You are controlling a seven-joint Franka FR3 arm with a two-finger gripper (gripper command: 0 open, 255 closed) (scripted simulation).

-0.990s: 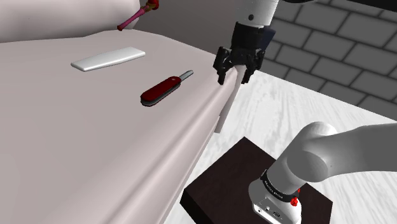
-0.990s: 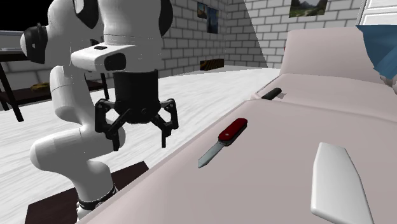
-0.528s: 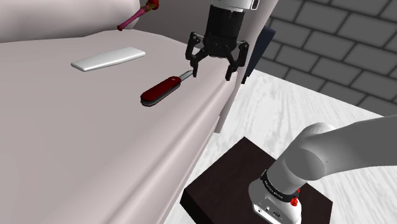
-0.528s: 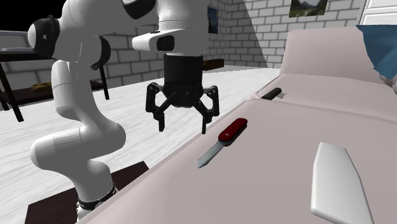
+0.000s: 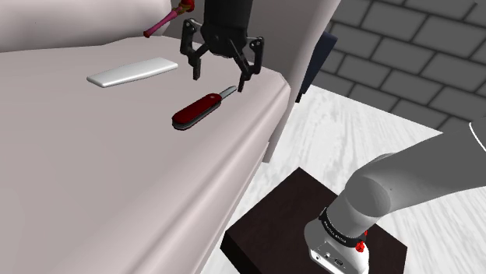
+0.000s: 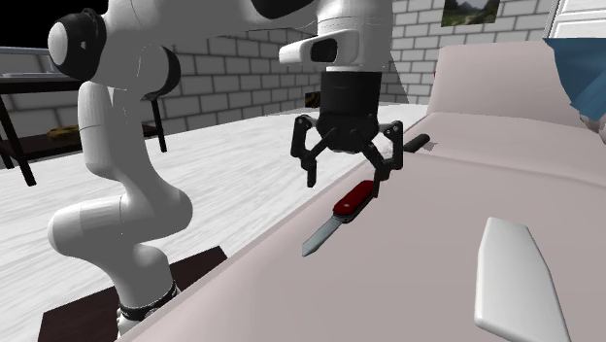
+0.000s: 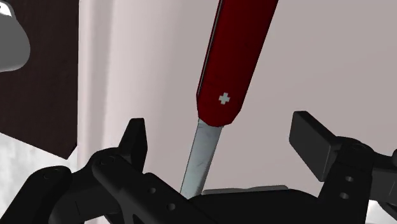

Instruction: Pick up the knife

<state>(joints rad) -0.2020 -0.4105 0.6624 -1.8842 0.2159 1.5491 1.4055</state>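
**Inspector:** State the position of the knife.

**Assessor:** It lies flat on the pale cushioned surface, close to the rounded edge that faces the stand. The red handle points inward from that edge and the bare blade points outward. It is not held.

**Inspector:** And the gripper?

**Assessor:** It hangs above the knife with its fingers spread wide, touching nothing. It sits over the join of blade and handle, with one finger on either side of the knife's long axis. That orientation appears deliberate: closing would pinch the knife across its narrow width. In my judgement it should move along to the handle before descending, since the blade is thin and offers little purchase.

**Inspector:** Do the views differ?

**Assessor:** They do. The wrist view confirms the alignment, with the blade running between the fingers, and shows a small white cross on the handle. The second exterior view shows the fingertips raised clear of the surface. The shoulder view shows a white flat slab further in from the edge, well apart from the knife and no obstacle to the approach.
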